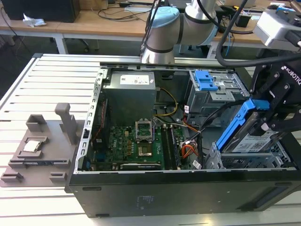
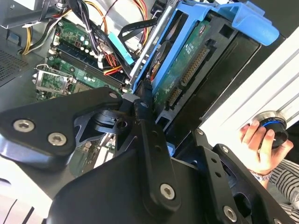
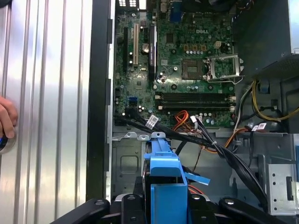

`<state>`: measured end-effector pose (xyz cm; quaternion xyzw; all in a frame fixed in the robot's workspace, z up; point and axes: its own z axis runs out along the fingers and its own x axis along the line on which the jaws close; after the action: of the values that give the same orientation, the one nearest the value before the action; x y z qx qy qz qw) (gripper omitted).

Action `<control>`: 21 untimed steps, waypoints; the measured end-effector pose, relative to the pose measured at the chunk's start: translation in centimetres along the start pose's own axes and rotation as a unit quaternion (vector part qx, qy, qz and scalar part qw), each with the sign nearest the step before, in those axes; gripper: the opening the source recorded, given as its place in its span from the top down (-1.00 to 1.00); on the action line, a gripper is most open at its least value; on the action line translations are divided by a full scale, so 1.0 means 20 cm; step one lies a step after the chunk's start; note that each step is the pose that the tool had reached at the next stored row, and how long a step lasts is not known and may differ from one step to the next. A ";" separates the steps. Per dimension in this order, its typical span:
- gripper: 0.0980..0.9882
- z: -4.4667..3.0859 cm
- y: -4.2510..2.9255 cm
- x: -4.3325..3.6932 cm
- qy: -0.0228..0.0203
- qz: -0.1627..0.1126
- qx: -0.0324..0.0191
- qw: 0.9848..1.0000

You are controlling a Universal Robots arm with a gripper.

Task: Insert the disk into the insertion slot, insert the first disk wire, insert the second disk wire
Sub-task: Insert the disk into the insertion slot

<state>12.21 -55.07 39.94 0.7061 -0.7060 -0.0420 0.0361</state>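
My gripper point(image 1: 265, 123) is shut on the disk point(image 1: 251, 137), a silver drive in a bright blue carrier point(image 1: 233, 126). I hold it tilted, its low end just above the insertion slot point(image 1: 256, 161), the silver perforated cage at the case's near corner on the exterior view's right. In the second wrist view the disk's green circuit board point(image 2: 187, 60) and connectors face the camera, between my black fingers point(image 2: 145, 114). In the first wrist view the blue carrier point(image 3: 163, 168) stands over the silver bay floor. Red and orange wires point(image 1: 188, 150) lie beside the cage; I cannot tell which is the disk wire.
A taller grey cage with a blue latch point(image 1: 206, 81) stands behind the slot. Black cables point(image 3: 196, 137) cross from the motherboard point(image 1: 136, 143) toward the bay. A person's hand point(image 2: 259, 144) rests on a blue-rimmed knob on the ribbed table. A grey fixture point(image 1: 40, 146) sits left of the case.
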 end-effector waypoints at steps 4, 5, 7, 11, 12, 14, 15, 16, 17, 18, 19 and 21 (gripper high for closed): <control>0.41 0.010 -0.001 0.000 0.000 0.000 0.000 1.000; 0.41 0.010 -0.001 0.000 0.000 0.000 0.000 1.000; 0.41 0.010 -0.001 0.000 0.000 0.000 0.000 1.000; 0.24 0.011 -0.001 0.000 0.000 0.000 0.000 1.000; 0.24 0.011 -0.001 0.000 0.000 0.000 0.000 1.000; 0.24 0.011 -0.001 0.000 0.000 0.000 0.000 1.000; 0.24 0.011 -0.001 0.000 0.000 0.000 0.000 1.000; 0.28 0.011 -0.001 0.000 0.000 0.000 0.000 1.000; 0.56 0.011 -0.001 0.000 0.000 0.000 0.000 1.000; 0.69 0.011 -0.001 0.000 0.000 0.000 0.000 1.000; 0.83 0.011 -0.001 0.000 0.000 0.000 0.000 1.000; 0.98 0.011 -0.001 0.000 0.000 0.000 0.000 1.000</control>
<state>12.21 -55.07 39.71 0.7061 -0.7059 -0.0420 0.0362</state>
